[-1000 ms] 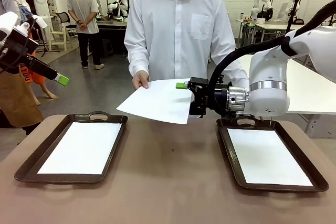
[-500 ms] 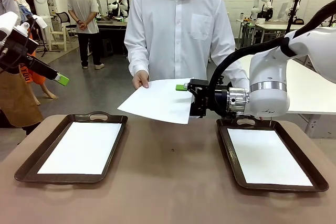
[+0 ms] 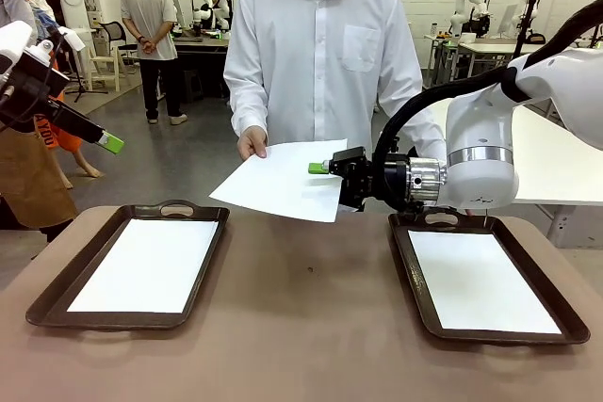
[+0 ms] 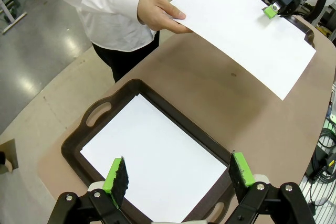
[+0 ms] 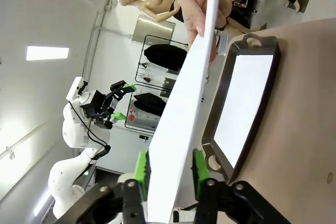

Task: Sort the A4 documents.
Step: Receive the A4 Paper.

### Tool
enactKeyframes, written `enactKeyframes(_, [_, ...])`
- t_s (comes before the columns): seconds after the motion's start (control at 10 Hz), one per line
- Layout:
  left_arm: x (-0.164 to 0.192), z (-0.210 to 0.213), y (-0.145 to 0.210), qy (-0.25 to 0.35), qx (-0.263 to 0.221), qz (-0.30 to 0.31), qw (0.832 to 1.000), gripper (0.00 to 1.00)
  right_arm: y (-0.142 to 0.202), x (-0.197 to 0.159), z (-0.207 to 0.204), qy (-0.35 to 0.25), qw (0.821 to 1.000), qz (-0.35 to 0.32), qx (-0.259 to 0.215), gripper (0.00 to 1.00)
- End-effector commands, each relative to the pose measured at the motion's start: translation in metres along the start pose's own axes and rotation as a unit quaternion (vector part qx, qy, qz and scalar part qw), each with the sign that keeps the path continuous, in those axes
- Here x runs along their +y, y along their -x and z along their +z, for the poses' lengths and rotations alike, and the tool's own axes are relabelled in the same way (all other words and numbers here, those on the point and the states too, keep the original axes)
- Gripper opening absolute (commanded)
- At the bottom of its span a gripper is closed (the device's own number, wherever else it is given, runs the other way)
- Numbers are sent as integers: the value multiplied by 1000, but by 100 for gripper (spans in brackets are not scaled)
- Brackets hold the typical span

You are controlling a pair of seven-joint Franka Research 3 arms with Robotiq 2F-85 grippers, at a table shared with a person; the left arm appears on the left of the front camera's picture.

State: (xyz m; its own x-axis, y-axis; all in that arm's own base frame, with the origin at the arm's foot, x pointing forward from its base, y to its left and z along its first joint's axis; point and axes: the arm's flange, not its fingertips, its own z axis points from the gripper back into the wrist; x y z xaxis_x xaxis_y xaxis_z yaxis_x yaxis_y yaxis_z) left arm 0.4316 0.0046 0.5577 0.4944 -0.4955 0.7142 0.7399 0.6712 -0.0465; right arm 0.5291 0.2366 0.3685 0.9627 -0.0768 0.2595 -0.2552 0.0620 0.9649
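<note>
- The right gripper (image 3: 325, 168) has slid a little further along the held sheet (image 3: 283, 179) than a second ago, and it tips a bit now. The sheet has hardly moved.
- The right gripper's two green pads (image 5: 140, 167) sit on each side of the sheet's edge (image 5: 181, 114). They are close around the paper, but I cannot tell if they squeeze it yet.
- A person in a white shirt (image 3: 320, 49) stands at the far side of the table. The person's hand (image 3: 251, 143) holds the far corner of the sheet up in the air, above the table.
- The left gripper (image 4: 178, 174) hangs high over the left tray (image 4: 100, 116). Its jaws are spread wide and hold nothing. From the front it is up at the left edge (image 3: 105, 143).
- The table (image 3: 301, 327) is brown and smooth with a round edge.
- Two dark brown trays with handles rest on it, well apart. The left tray (image 3: 57, 303) has a white sheet (image 3: 149, 264) lying flat inside. The right tray (image 3: 415, 275) has a white sheet (image 3: 480, 280) flat inside too.
- A small dark speck (image 3: 310, 269) shows on the table between the trays.
- The room behind has a grey shiny floor (image 3: 160, 162) and white walls.
- Another person (image 3: 151, 35) stands far back, facing away.
- More tables (image 3: 495, 46) stand in the back on the right.
</note>
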Motion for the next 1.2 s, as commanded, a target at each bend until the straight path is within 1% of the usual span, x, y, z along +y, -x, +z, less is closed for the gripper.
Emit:
enactKeyframes(0.0, [1, 0, 0, -1, -1, -5, 1000, 100, -1, -2, -1, 4, 1000, 0, 7, 27])
enactKeyframes(0.1, [1, 0, 0, -1, -1, -5, 1000, 100, -1, -1, -1, 3, 1000, 1, 8, 12])
enactKeyframes(0.2, [1, 0, 0, -1, -1, -5, 1000, 100, -2, -1, -1, 2, 1000, 0, 7, 9])
enactKeyframes(0.3, [1, 0, 0, -1, -1, -5, 1000, 100, -3, -1, 0, 1, 1000, 0, 6, 0])
enactKeyframes(0.9, [1, 0, 0, -1, -1, -5, 1000, 100, -3, -4, 3, -14, 1000, -2, 4, 0])
enactKeyframes(1.0, [1, 0, 0, -1, -1, -5, 1000, 100, -3, -3, 3, -17, 1000, -1, 6, 0])
enactKeyframes(1.1, [1, 0, 0, -1, -1, -5, 1000, 100, -2, 0, 4, -32, 999, -1, 24, 0])
